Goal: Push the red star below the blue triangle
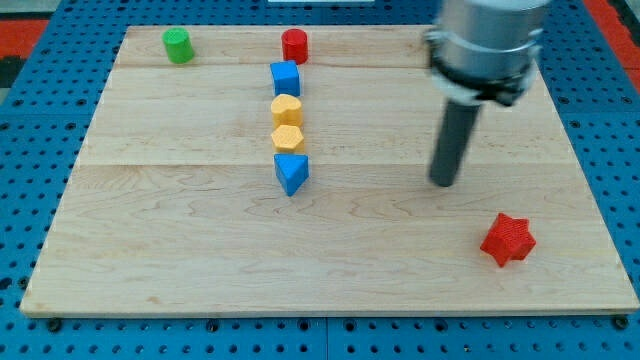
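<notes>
The red star (pixel 508 239) lies near the view's bottom right of the wooden board (pixel 180 240). The blue triangle (pixel 291 172) sits left of centre, at the bottom of a column of blocks. My tip (pixel 444 183) is the lower end of the dark rod. It stands above and to the left of the red star, apart from it, and well to the right of the blue triangle.
Above the blue triangle stand a yellow hexagon, a yellow heart, a blue cube (pixel 285 77) and a red cylinder (pixel 294 45). A green cylinder (pixel 178 45) sits at the top left. A blue pegboard surrounds the board.
</notes>
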### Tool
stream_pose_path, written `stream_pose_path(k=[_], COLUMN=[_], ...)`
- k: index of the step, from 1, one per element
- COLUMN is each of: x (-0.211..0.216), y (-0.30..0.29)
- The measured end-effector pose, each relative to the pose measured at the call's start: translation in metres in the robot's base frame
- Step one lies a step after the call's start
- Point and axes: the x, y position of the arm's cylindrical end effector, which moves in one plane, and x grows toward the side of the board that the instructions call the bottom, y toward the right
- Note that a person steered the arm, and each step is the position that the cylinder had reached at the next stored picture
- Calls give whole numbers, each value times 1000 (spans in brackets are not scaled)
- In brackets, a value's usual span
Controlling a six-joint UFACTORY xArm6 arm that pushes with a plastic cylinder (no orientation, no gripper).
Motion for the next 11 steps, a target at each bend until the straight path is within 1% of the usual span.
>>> stream_pose_path(k=[1,2,3,4,5,6,7,9,10,11], x=[16,75,123,126,113,100,85,75,74,54], y=[98,129,103,55,14,60,75,-46,15,28])
